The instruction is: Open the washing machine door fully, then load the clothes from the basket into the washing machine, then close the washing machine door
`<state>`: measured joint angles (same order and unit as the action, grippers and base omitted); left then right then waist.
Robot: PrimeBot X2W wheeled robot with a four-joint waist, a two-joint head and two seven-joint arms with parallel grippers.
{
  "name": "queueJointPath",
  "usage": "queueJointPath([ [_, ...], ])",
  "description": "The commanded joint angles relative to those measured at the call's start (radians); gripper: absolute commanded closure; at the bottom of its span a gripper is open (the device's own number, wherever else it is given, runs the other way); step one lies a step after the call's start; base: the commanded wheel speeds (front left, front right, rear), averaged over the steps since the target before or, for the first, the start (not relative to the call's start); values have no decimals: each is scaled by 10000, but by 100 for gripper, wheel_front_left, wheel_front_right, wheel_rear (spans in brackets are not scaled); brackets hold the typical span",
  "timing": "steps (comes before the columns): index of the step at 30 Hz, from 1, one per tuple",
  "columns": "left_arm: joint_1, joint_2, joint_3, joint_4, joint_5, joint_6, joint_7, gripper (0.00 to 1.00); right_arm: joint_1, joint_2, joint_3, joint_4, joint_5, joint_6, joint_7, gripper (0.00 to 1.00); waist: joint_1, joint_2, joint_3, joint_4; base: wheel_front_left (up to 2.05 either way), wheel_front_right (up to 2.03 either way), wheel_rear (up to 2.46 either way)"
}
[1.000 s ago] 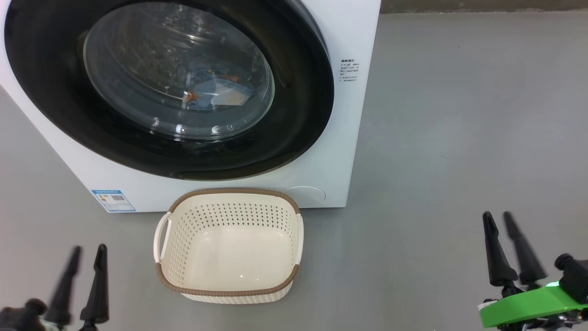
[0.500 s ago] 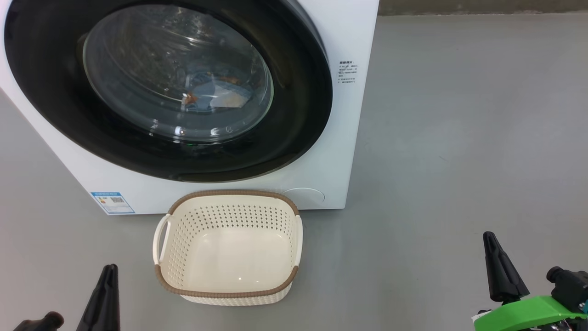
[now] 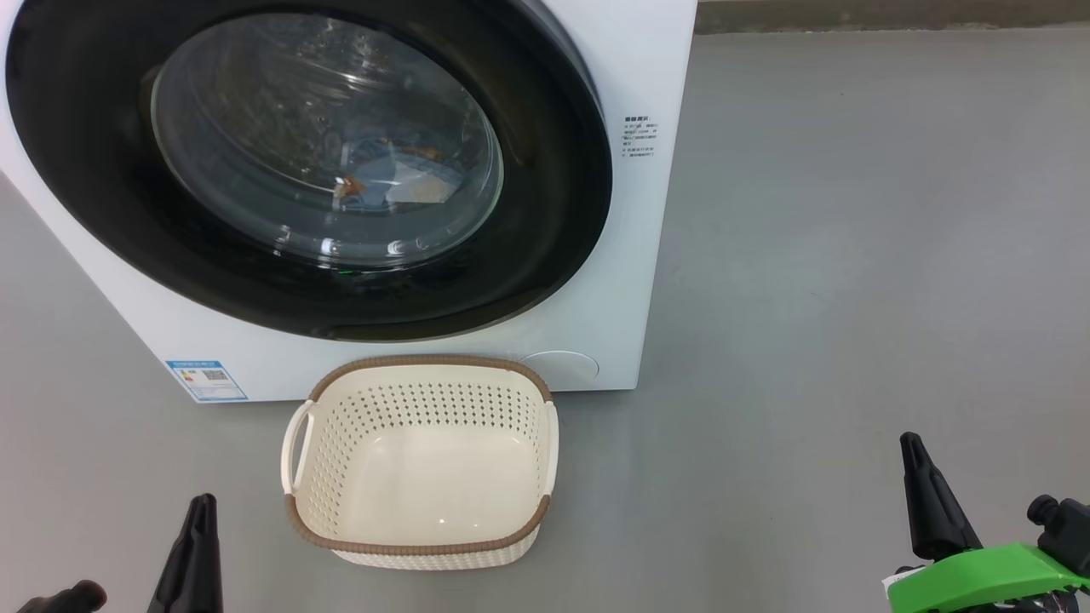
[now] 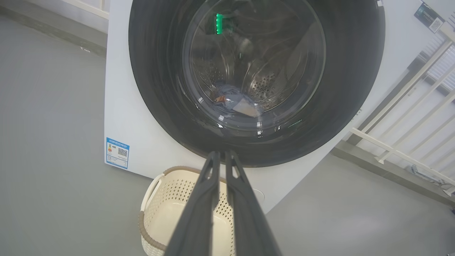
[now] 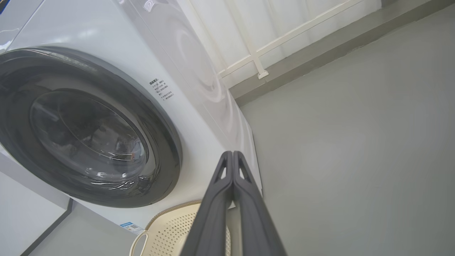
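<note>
Kicking off at seven o'clock in the head view: left gripper (image 3: 202, 511), fingers pinched tight together, nothing between them, low over the grey floor (image 3: 851, 255). Just above, at eight o'clock: blue label (image 3: 206, 380) on the washing machine (image 3: 647, 255). Sliding right to six o'clock: the basket (image 3: 426, 364), cream walls, brown rim, bare inside, just in front of the machine. Up at eleven o'clock: the washing machine door (image 3: 553, 170), glossy black rim lying flush on the white front, looking shut. Behind the glass, near centre: the clothes (image 3: 392, 179), blue and cream with an orange dab, low in the drum. Over at five o'clock: right gripper (image 3: 915, 460), clenched as well, empty, well apart from basket and machine, green bracket (image 3: 971, 579) at its wrist.

Progress, by the look of it: loading done, door apparently closed, little left beyond confirming the latch.

Extra from the left wrist: perforated steel drum wall (image 4: 265, 83) behind the garments, green glint (image 4: 218, 23) at twelve o'clock, white railing (image 4: 401, 117) at three o'clock. Extra from the right wrist: the machine's side panel (image 5: 199, 81) running back to the wall. From the head: both grippers together, plus the whole basket floor.
</note>
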<state>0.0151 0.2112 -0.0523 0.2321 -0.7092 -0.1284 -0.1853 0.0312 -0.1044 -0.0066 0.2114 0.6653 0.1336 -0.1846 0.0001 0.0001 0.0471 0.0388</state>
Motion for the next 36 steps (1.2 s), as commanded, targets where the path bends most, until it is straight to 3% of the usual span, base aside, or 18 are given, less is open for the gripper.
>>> queueJointPath([
  [1, -362, 131, 205, -156, -219, -5, 45, 100, -365, -102, -65, -193, 286, -6, 54, 100, 0, -1, -5, -4, 0, 0, 0],
  [36, -667, -453, 677, -56, -3368, -11, 1052, 100, -722, 64, -336, -10, 3602, -14, 1022, 100, 0, -1, -159, -140, 0, 0, 0],
])
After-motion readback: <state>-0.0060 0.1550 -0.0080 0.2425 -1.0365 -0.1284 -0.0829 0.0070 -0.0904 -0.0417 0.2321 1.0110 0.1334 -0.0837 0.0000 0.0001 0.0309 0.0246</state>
